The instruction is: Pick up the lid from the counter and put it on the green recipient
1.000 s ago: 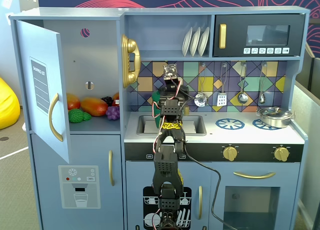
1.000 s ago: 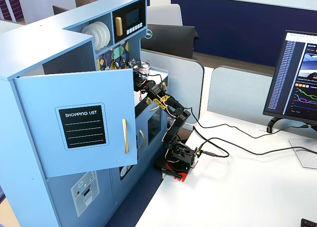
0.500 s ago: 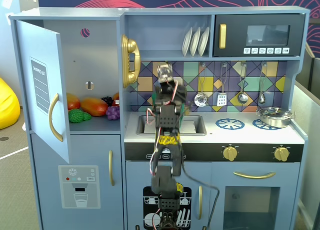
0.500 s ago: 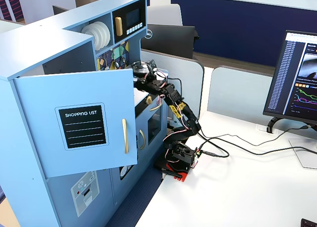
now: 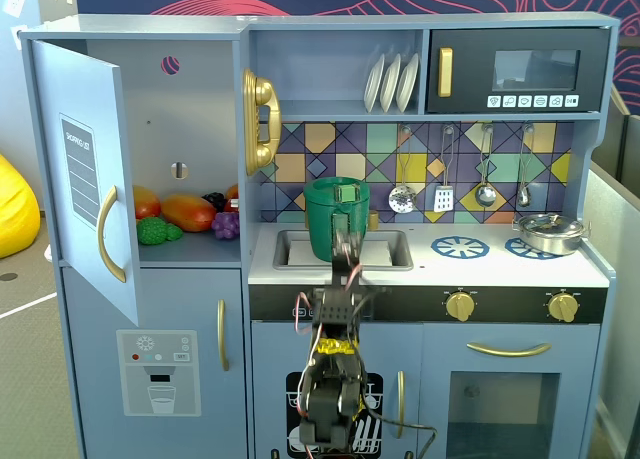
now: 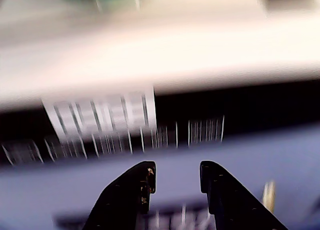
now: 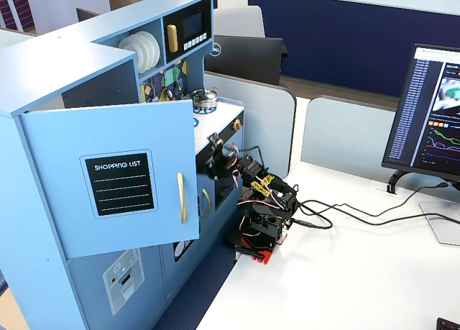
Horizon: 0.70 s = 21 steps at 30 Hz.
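Since a second ago, arm has folded down from the counter (image 5: 500, 269) to below its front edge. Gripper (image 6: 176, 177) is slightly parted, holding nothing. Lid (image 5: 340, 189) now sits on the green recipient (image 5: 336, 221), in the sink. Risk: lid may be seated unevenly; any bump against the counter could tip it off.

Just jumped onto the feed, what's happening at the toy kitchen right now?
The lid sits on the green recipient, which stands in the sink. The arm is folded low in front of the kitchen. Its gripper is open and empty, facing the cabinet front in the blurred wrist view.
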{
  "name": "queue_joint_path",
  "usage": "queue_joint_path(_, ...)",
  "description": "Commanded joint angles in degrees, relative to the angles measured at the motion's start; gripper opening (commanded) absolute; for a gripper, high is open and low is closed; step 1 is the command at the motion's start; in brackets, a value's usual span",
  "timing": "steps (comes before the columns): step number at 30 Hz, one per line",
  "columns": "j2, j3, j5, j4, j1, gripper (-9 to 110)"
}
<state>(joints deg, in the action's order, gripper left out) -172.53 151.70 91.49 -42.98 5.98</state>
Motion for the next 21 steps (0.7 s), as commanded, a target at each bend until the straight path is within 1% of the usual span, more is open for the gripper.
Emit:
queue_joint_path(1, -6.2, 11.2, -2.3, -5.1, -2.9, 0)
queue_joint_path(2, -7.5, 13.4, -0.5, -7.6, -3.7, 0)
queue_joint_path(7, -9.5, 19.1, -4.6, -17.1, -5.3, 0)
queue_joint_path(10, -9.6, 20.0, -1.7, -27.4, -5.5, 0)
queue_joint_path(12, -9.6, 20.0, -3.4, -32.6, -6.1, 0)
queue_joint_path(17, -9.6, 20.0, -4.0, -40.1, -4.7, 1)
queue_joint_path(19, -9.6, 20.0, -1.8, -44.2, -4.7, 1)
queue_joint_path(21, -9.6, 20.0, -5.2, -44.8, -4.8, 1)
